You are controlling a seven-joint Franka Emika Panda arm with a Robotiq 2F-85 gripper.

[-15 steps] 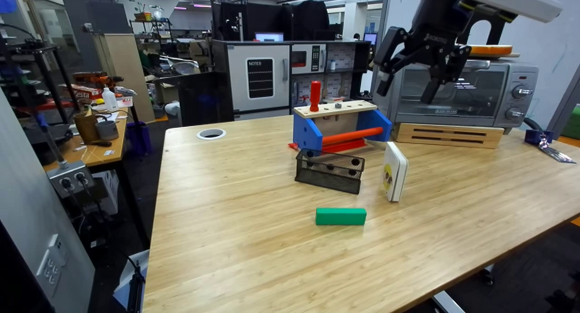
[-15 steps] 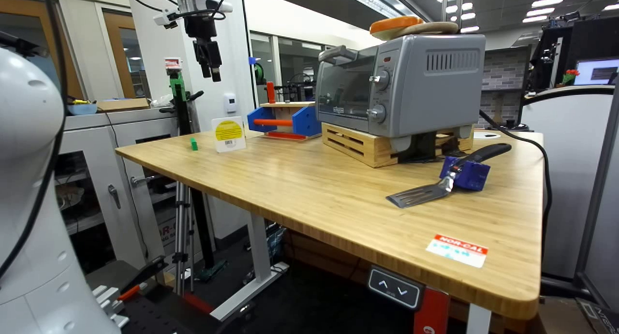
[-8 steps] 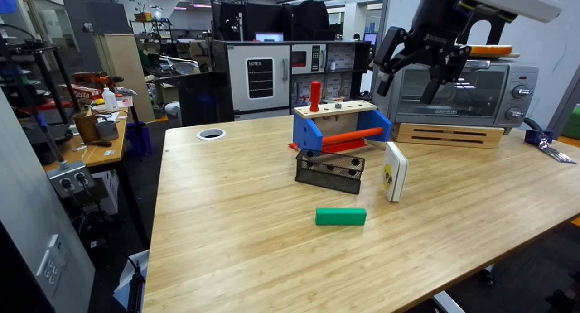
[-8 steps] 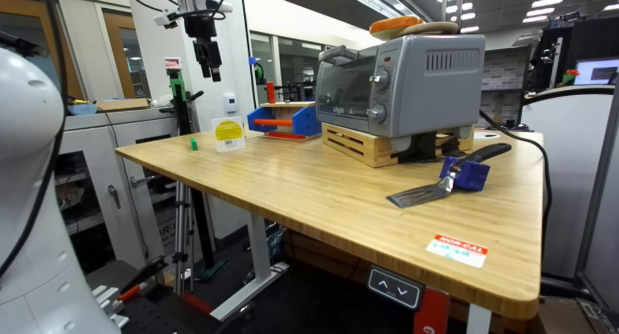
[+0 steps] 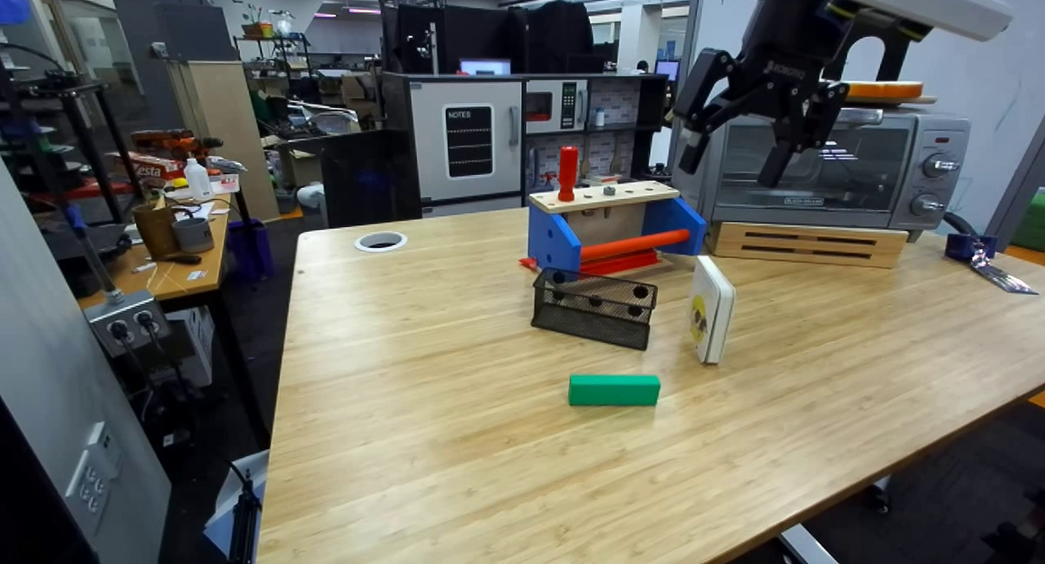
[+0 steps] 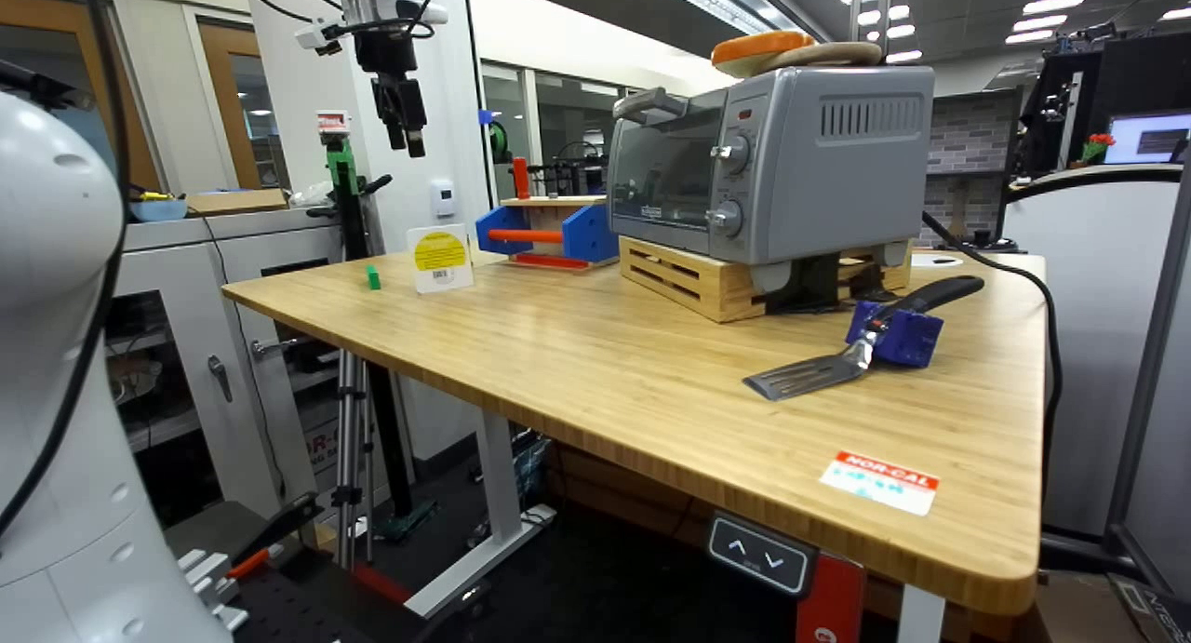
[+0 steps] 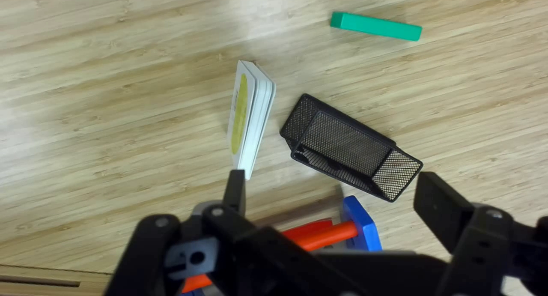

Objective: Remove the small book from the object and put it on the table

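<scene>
The small book (image 5: 715,313) stands upright on the table (image 5: 457,450), beside the rack and apart from it. Its yellow-marked white cover shows in an exterior view (image 6: 440,260) and in the wrist view (image 7: 252,120). The object, a black mesh rack (image 5: 594,313), stands left of the book; in the wrist view the rack (image 7: 342,146) looks empty of books. It does not show in the exterior view with the oven's side. My gripper (image 5: 733,164) is open and empty, high above the table; its fingers (image 7: 332,191) are wide apart in the wrist view.
A green block (image 5: 614,390) lies in front of the rack and book. A blue and red toy bench (image 5: 616,221) stands right behind the rack. A toaster oven (image 6: 828,159) on a wooden crate (image 5: 808,244) stands at the back. A spatula (image 6: 814,375) leans on a purple block (image 6: 907,336).
</scene>
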